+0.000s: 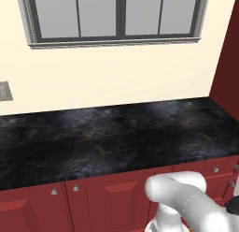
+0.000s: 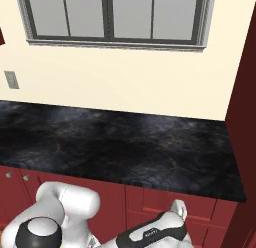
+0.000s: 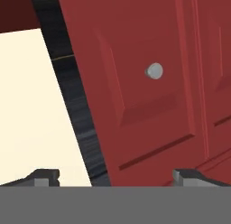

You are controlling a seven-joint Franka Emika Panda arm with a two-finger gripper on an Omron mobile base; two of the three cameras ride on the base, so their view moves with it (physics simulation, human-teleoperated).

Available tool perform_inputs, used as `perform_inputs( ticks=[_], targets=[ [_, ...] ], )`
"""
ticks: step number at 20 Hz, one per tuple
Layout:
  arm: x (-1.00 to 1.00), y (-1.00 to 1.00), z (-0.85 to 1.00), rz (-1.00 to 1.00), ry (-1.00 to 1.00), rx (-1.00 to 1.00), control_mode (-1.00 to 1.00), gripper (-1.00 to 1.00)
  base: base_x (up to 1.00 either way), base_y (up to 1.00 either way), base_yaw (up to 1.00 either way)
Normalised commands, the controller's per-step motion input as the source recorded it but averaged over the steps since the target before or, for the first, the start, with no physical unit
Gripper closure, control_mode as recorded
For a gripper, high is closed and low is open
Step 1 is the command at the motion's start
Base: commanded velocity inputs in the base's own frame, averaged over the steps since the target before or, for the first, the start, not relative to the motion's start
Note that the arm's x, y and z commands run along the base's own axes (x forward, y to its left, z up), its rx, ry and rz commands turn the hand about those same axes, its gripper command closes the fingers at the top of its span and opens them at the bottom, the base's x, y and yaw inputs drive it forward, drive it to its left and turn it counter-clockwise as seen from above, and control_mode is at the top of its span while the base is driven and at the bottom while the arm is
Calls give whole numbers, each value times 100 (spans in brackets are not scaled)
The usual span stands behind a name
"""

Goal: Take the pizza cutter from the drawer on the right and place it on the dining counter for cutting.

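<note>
In the hand view a shallow dark red drawer [image 3: 135, 96] with a round silver knob [image 3: 154, 71] sits just under the black worktop edge [image 3: 76, 101]; the picture is strongly rolled. The drawer is shut, so the pizza cutter is hidden. My gripper [image 3: 117, 178] faces the drawer front a short way off, open, with its fingertips [image 3: 45, 177] far apart and nothing between them. In the left base view the same drawer [image 1: 223, 174] lies at the lower right, behind my arm. The dining counter is out of view.
A black marbled worktop [image 1: 116, 137] runs along a cream wall with a window [image 1: 116, 16]. A tall red cabinet side [image 2: 245, 117] closes the right end. Red cabinet doors with knobs [image 1: 54, 191] stand below on the left. A wall outlet [image 1: 4, 90] is at far left.
</note>
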Motion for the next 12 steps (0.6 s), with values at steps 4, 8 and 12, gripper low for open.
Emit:
perform_inputs(
  ticks=[4,8,12],
  targets=[
    [17,0,-48,0,-17,1,-100,-100,0,0,0],
    [28,0,-36,0,-20,1,-100,-100,0,0,0],
    [41,-19,-41,-7,-13,3,-100,-100,0,0,0]
  ],
)
